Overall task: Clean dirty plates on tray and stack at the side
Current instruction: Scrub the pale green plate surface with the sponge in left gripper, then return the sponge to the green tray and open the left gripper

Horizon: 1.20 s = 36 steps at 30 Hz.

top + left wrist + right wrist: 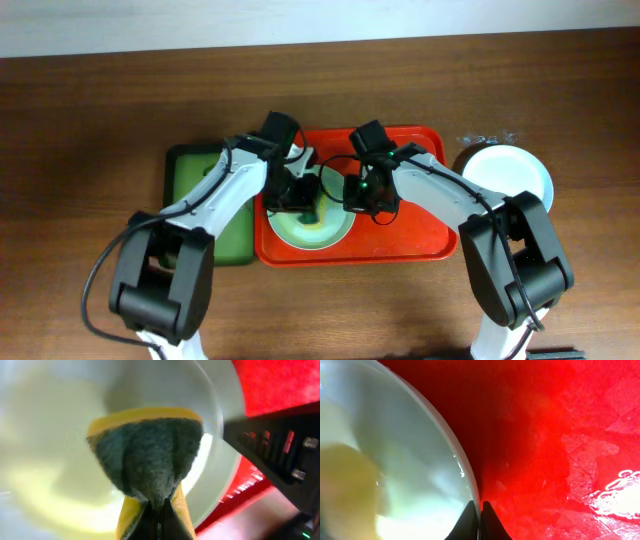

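Green tray (190,175) sits far left on the bench (80,120), touching the left edge of the red tray (410,235); the left arm crosses over it. The left tool (290,195) is over the left half of the red tray, pressed together on a sponge (147,450), which is yellow with a dark green scouring face. The scouring face is turned up. The left wrist view shows the sponge pinched at its lower end and bulging out over the plate's pale inside. This plate lies in the left part of the red tray and is pale with a yellowish-green centre. The right tool (480,520) is at the plate's right edge, its tips closed and pinching the rim, with bare wet-looking red tray beside them. The right half of the red tray carries nothing else visible. A white plate (512,172) is on the bench just right of the red tray, off it; can't tell if more lie under it.
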### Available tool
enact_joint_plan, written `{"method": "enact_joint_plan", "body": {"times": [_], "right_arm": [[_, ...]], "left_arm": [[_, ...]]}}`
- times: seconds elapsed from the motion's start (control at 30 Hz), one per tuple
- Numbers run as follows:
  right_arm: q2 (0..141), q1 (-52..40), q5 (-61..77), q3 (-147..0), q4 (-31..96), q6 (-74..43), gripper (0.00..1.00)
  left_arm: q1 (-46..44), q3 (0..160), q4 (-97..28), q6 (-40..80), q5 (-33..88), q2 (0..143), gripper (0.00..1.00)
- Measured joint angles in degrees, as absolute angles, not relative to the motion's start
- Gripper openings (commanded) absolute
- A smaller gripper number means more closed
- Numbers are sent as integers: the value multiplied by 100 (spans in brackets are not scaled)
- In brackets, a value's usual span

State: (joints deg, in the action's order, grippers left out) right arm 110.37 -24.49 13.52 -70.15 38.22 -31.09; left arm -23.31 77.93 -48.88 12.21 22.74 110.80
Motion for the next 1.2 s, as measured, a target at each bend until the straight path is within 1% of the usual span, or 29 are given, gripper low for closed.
{"method": "enact_joint_plan", "body": {"times": [0.13, 0.3, 0.5, 0.57, 0.67, 0.77, 0.8, 0.9, 0.97, 1.07, 1.17, 1.2], "right_arm": [[11037, -2449, 1352, -7015, 3822, -3109, 4], [11037, -2449, 1352, -7015, 3822, -3107, 4], [11037, -2449, 1343, -7000, 3802, -3107, 4], [11037, -2447, 1293, -6993, 3820, -3107, 4], [11037, -2447, 1286, -6984, 3826, -3105, 4], [11037, -2447, 1291, -6984, 3822, -3105, 4], [11037, -2449, 1293, -6984, 3817, -3105, 4], [11037, -2449, 1295, -6984, 3804, -3105, 4], [11037, -2449, 1295, -6984, 3802, -3107, 4], [11037, -2449, 1295, -6984, 3802, -3107, 4], [11037, -2449, 1295, -6984, 3802, -3107, 4], [11037, -2449, 1295, -6984, 3802, -3107, 4]], "left_arm": [[-2335, 7876, -4901, 1197, 840, 10938, 0], [-2335, 7585, -4491, 1199, 346, 11069, 0], [-2370, 7607, -4434, 1201, 491, 11415, 0], [-2405, 7627, -4431, 1177, 864, 11445, 0], [-2644, 7666, -4576, 1146, 1754, 11507, 0], [-2650, 7655, -4716, 1135, 2045, 11399, 0], [-2593, 7649, -4755, 1149, 1959, 11273, 0], [-2147, 7627, -5050, 1179, 1135, 10453, 0], [-1699, 7629, -5323, 1179, 327, 10066, 0], [-1214, 7627, -5583, 1210, -89, 10051, 0], [-489, 7627, -5653, 1315, -309, 10051, 0], [-384, 7625, -5653, 1328, -333, 10051, 0]]}}
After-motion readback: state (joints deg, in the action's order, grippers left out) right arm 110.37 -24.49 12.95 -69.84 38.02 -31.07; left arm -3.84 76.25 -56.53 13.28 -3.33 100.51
